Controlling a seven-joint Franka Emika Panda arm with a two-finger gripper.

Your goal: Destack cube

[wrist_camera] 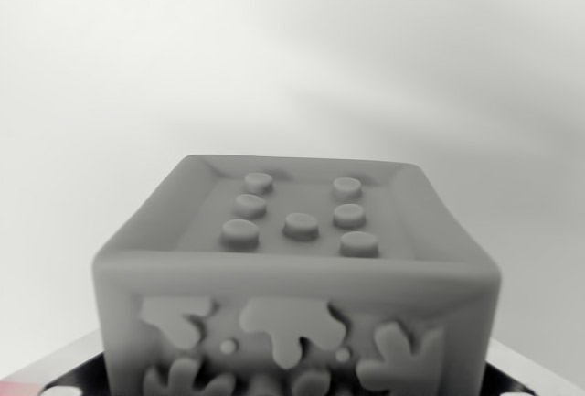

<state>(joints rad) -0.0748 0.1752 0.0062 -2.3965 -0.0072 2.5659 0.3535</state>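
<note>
One grey cube (297,277) fills the lower middle of the wrist view, seen from close above and slightly to the near side. Its top face is a shallow recessed panel carrying seven raised studs, framed by a rounded rim; its near face bears splash-shaped cut-outs and two small bumps. Only slivers of something else show at the bottom left and right corners, and neither they nor what lies beneath can be identified. The pale surface (292,67) stretches away behind, bare and out of focus. No claw can be made out, so whether it is open or closed cannot be told. Judging by the moulded look and softened edges, the cube is probably light, stiff plastic or rubber, unlikely to be fragile. The plain left and right faces look like the soundest places to grip, below the rim, since the studded top and cut-out front offer uneven contact.
</note>
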